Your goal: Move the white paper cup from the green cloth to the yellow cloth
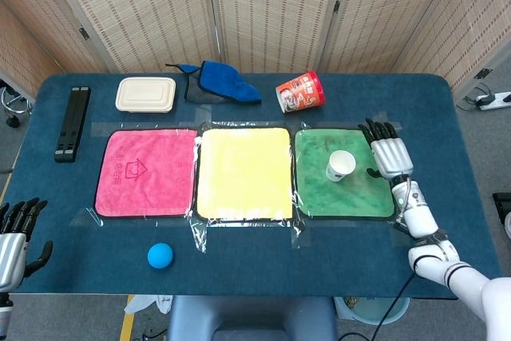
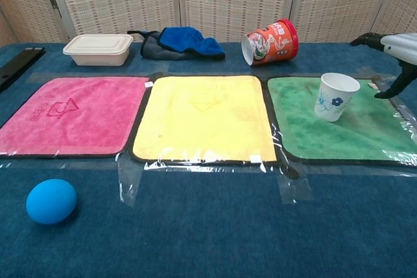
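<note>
A white paper cup with a blue flower print stands upright on the green cloth. The yellow cloth lies bare just left of the green one. My right hand hovers open over the green cloth's right edge, a short gap right of the cup, fingers spread and touching nothing. My left hand stays open off the table's near-left corner, seen only in the head view.
A pink cloth lies left of the yellow one. A red snack tub lies tipped behind the green cloth. A blue rag, a beige lunch box and a black bar sit at the back left. A blue ball rests near the front.
</note>
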### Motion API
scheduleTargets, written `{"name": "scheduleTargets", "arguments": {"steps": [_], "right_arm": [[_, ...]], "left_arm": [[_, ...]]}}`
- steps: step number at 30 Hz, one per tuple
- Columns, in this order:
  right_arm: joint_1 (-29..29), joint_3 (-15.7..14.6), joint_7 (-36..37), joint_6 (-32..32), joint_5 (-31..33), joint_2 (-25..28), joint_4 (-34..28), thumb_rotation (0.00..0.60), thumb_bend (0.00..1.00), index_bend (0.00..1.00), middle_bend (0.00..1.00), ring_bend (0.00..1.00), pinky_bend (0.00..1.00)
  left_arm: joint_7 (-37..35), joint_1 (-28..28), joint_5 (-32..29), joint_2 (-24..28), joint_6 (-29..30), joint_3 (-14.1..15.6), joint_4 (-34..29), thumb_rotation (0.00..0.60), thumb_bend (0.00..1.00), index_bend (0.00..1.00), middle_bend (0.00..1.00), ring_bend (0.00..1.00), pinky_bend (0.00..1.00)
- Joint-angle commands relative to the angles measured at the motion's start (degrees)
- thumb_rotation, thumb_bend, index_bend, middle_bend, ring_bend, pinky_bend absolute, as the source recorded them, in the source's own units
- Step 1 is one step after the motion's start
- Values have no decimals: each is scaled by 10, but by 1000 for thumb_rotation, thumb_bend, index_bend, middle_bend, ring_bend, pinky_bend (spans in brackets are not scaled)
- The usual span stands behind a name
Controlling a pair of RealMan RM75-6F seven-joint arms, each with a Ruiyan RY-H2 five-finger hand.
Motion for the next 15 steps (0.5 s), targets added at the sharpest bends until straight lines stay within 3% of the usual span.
{"name": "scheduleTargets", "arguments": {"steps": [1,8,15], "right_arm": [[28,3,29,-12,-5,-31,49,600,216,0,0,0,0],[62,2,48,-24,-13,-66,107,600,195,0,0,0,0],[89,-6,59,-1,-35,-91,104,600,195,0,0,0,0]], "left_arm": [[1,0,0,1,0,0,-1,600,436,151,133,124,40],[1,2,-2,2,0,0,-2,600,436,151,133,125,40],[-3,5,-5,2,0,2,2,600,436,151,133,125,40]]}}
